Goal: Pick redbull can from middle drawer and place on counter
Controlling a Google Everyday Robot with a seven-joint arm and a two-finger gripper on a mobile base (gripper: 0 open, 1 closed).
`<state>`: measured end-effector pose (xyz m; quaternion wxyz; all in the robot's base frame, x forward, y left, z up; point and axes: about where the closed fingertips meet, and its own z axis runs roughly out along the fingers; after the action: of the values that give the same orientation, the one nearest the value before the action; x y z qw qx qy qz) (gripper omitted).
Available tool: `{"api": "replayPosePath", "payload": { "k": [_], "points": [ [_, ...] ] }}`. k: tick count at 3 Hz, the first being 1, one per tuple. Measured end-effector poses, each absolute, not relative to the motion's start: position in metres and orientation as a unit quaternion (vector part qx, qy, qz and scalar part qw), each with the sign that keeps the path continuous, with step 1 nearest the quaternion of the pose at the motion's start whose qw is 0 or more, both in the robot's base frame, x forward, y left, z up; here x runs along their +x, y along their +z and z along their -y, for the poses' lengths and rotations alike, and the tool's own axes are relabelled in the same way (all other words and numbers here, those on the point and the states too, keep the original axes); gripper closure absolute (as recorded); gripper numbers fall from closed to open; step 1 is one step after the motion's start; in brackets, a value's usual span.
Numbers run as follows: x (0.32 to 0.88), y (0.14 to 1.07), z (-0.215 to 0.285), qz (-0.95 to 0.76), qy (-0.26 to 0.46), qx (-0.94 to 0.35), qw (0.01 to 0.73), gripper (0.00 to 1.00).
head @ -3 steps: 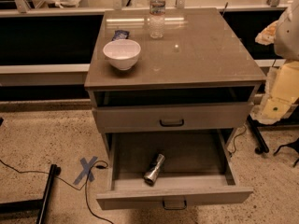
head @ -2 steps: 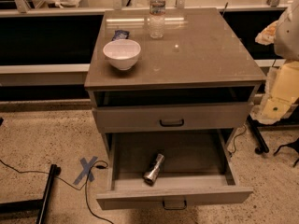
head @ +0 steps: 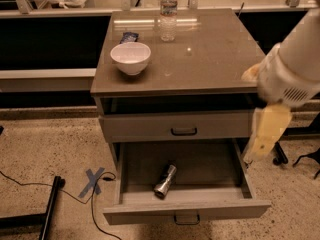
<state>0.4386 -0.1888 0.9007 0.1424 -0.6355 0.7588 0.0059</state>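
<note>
Lowest in the frame, the middle drawer (head: 185,210) stands pulled out. The redbull can (head: 165,180) lies on its side on the drawer floor, left of centre, just where it lay before. At the right, the gripper (head: 260,141) has swung in from the frame edge and hangs over the drawer's right side, apart from the can; whether it is spread or closed cannot be told. The blurred arm (head: 292,69) now hides the tabletop's (head: 215,59) right front corner. Farther back stand a white bowl (head: 130,58), perhaps a dark packet (head: 129,36), and a water bottle (head: 168,14).
</note>
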Motion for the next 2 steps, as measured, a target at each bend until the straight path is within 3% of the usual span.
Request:
{"api": "replayPosePath", "payload": {
  "k": [1, 2],
  "points": [
    [0.417, 0.823, 0.178, -0.732, 0.068, -0.656, 0.171, 0.00],
    [0.417, 0.804, 0.180, -0.714, 0.058, -0.671, 0.192, 0.00]
  ]
}}
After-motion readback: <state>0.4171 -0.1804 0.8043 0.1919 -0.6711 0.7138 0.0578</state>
